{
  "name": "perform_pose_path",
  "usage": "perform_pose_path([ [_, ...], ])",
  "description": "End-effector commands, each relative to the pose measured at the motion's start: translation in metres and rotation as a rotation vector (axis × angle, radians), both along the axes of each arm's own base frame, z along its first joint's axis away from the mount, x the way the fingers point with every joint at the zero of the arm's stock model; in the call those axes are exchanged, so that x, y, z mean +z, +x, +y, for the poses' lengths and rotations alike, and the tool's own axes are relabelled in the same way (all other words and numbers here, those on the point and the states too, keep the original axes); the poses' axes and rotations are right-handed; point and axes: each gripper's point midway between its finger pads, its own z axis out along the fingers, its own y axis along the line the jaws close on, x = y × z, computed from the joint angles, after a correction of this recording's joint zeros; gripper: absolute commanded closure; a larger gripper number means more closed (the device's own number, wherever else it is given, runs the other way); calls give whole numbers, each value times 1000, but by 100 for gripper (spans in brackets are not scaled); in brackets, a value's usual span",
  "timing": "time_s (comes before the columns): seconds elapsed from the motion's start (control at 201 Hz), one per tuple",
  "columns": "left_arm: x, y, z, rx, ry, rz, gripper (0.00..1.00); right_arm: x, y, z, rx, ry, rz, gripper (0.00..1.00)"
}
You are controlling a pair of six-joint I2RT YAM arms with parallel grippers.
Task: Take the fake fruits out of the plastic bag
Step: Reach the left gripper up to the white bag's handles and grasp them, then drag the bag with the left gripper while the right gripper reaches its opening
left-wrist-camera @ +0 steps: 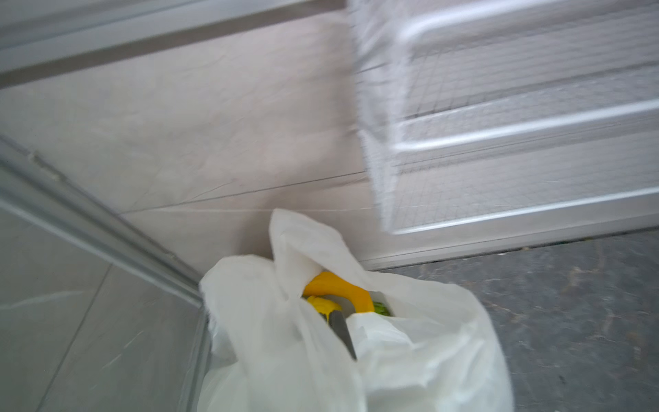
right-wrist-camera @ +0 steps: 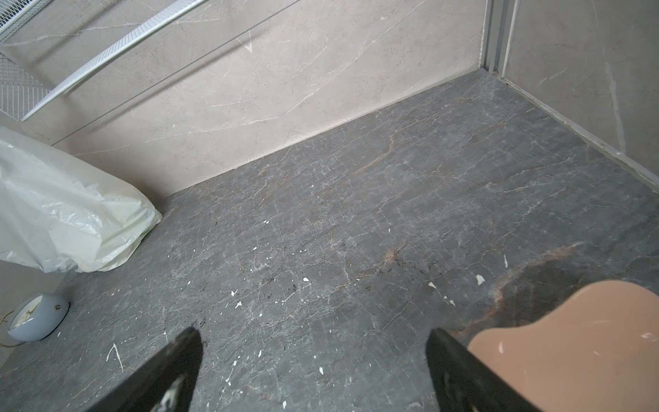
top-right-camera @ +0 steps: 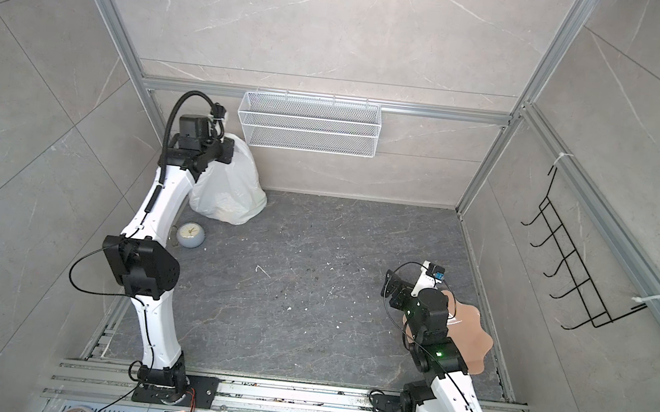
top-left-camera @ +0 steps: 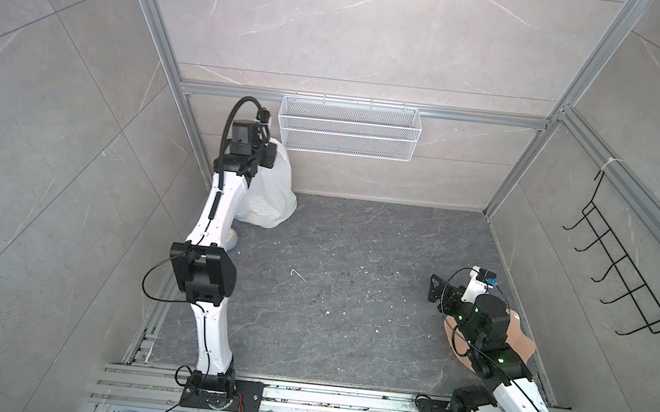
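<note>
The white plastic bag [top-left-camera: 269, 192] [top-right-camera: 230, 188] stands in the back left corner, pulled up tall. My left gripper [top-left-camera: 267, 154] sits at the bag's top and is shut on the plastic. In the left wrist view the bag [left-wrist-camera: 410, 342] folds around one grey finger [left-wrist-camera: 343, 333]. In its mouth show some of the fake fruits: a yellow banana [left-wrist-camera: 338, 287], a smaller yellow piece [left-wrist-camera: 321, 305] and a bit of green [left-wrist-camera: 381, 308]. My right gripper [top-left-camera: 436, 287] [right-wrist-camera: 313, 356] hovers open over the bare floor at the right, nothing between its fingers.
A wavy pink plate [top-right-camera: 469, 334] [right-wrist-camera: 570, 339] lies under the right arm. A small round clock [top-right-camera: 190, 235] [right-wrist-camera: 37, 317] lies on the floor in front of the bag. A white wire-mesh basket [top-left-camera: 349, 127] hangs on the back wall, a black hook rack [top-left-camera: 615, 262] on the right wall.
</note>
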Motion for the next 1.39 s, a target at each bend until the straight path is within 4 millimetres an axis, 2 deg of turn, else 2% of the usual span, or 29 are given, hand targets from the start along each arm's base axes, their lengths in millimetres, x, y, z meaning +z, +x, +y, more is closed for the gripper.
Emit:
perform_pose_path([
  [0.0,101,-37,-32,-59,-14,-234,100,-2,-1,3,9,21,-1,0],
  [0.129,105,-64,-70,-98,-18,-236,100,-3,-2,3,8,22,3,0],
  [0.299,95,-109,-87,-69,-146,-205,100,-2,0,10,49,22,17,0],
  [0.413,72,-141,-90,-33,-280,-127,100,3,-1,27,147,44,17,0],
  [0.558,42,-191,-107,-56,-428,-38,100,16,-5,50,261,110,23,0],
  [0.692,22,-237,-121,-96,-538,22,100,18,-12,68,330,160,54,0],
  [0.836,-9,-264,-145,-158,-636,144,100,14,-18,90,382,178,101,1],
  [0.916,-24,-273,-162,-214,-688,224,98,17,-24,112,431,178,107,3],
  [1.021,-36,-281,-176,-254,-726,314,95,31,-32,142,505,185,86,4],
  [1.105,-35,-287,-180,-278,-747,334,93,48,-39,170,568,210,52,5],
  [1.185,-34,-292,-180,-287,-758,340,92,60,-48,205,639,194,32,7],
  [1.275,-34,-295,-180,-300,-762,340,92,62,-52,247,693,118,16,10],
  [1.28,-34,-296,-180,-301,-762,341,91,66,-52,249,694,121,9,11],
  [1.384,-36,-299,-177,-303,-746,338,89,64,-42,287,701,34,20,17],
])
